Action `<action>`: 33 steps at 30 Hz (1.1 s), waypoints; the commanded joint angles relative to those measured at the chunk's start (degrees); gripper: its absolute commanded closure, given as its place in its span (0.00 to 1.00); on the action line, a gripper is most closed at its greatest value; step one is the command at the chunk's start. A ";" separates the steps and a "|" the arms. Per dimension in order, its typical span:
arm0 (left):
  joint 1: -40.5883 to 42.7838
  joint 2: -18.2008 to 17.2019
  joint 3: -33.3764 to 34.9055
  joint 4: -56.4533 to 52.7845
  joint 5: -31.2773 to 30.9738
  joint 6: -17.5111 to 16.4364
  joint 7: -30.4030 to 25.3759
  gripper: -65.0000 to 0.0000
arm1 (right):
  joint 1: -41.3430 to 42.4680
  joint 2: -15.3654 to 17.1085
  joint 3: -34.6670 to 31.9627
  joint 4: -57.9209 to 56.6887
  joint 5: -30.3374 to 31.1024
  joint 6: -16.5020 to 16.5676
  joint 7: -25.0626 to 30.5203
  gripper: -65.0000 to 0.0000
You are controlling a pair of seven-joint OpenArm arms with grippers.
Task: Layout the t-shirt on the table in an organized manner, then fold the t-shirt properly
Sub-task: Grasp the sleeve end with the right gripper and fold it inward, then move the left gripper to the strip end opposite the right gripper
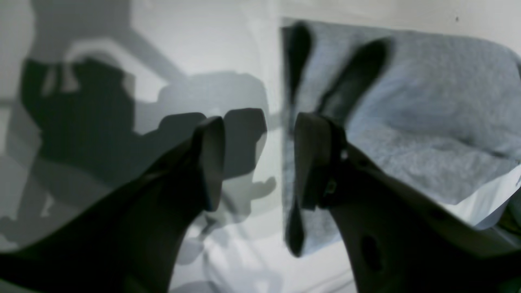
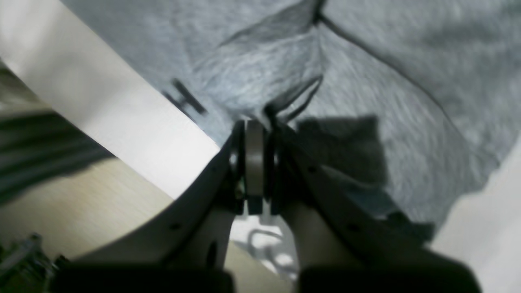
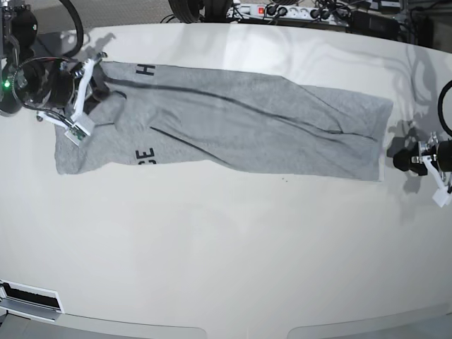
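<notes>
in the left wrist view the left tool [image 1: 259, 160] stands wide, its two dark fingers [image 1: 211, 162] apart with nothing between them. straight ahead of the gap runs the straight edge of the grey t-shirt [image 1: 427, 122]; the cloth lies ahead and to the tool's right side of the view, the bare glossy bench [image 1: 203, 40] ahead and to the other side, carrying the tool's shadow. black marks sit along the shirt edge just past the fingertips.

in the right wrist view the right tool [image 2: 255, 128] is narrow, jaws pressed together on a bunched fold of the t-shirt [image 2: 386, 101] at its tips. the cloth spreads away ahead of the tool, with dark seam lines and a black letter near the edge; a strip of bench [image 2: 122, 122] shows beside it.

in the base view the t-shirt [image 3: 233, 120] lies as a long band across the far part of the bench [image 3: 226, 247]. the right tool [image 3: 90, 88] pinches one end; the left tool [image 3: 402, 160] sits just off the other end, apart from the cloth.
</notes>
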 commanded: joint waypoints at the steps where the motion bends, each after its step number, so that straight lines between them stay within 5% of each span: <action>1: -1.44 -1.81 -0.44 0.46 -1.16 -0.47 -0.55 0.55 | 0.20 0.90 0.33 1.01 -0.59 0.30 0.66 1.00; 4: -1.62 -2.45 -0.94 0.46 -1.44 -0.47 -0.28 0.55 | 0.09 0.87 0.33 0.96 -2.36 0.30 3.28 1.00; 6: -1.95 -2.84 -2.89 0.46 -1.36 -0.47 -0.04 0.55 | 0.13 0.87 0.33 0.96 -4.83 0.00 6.84 0.83; 9: -2.21 -3.63 -9.03 0.46 -1.36 -0.47 0.70 0.55 | 0.63 0.92 0.33 1.05 -9.84 -4.63 8.68 0.62; 14: -2.21 -4.90 -21.66 0.46 -1.40 -0.47 5.64 0.55 | 2.01 1.62 1.90 6.32 -7.52 -6.86 1.81 0.79; 18: -1.90 -6.19 -25.40 0.46 -3.17 -0.47 6.23 0.55 | 1.99 1.62 8.04 13.88 -0.68 -6.78 1.11 0.80; 22: -1.18 -6.75 -25.53 0.46 -4.15 -0.47 6.21 0.55 | 1.68 0.87 12.87 14.29 4.42 -7.56 5.33 0.81; 25: -0.74 -6.51 -25.51 0.46 -4.17 -0.47 6.23 0.56 | 0.87 -1.14 12.48 11.54 4.48 -4.98 9.75 1.00; 30: -0.81 -6.27 -25.53 0.46 -10.73 -0.47 8.50 0.64 | 1.38 -6.03 10.75 1.70 3.30 0.30 11.26 1.00; 33: -0.76 -6.12 -25.53 0.46 -13.35 -0.47 12.39 0.52 | 1.38 -8.50 10.71 -4.96 -0.33 0.30 15.02 1.00</action>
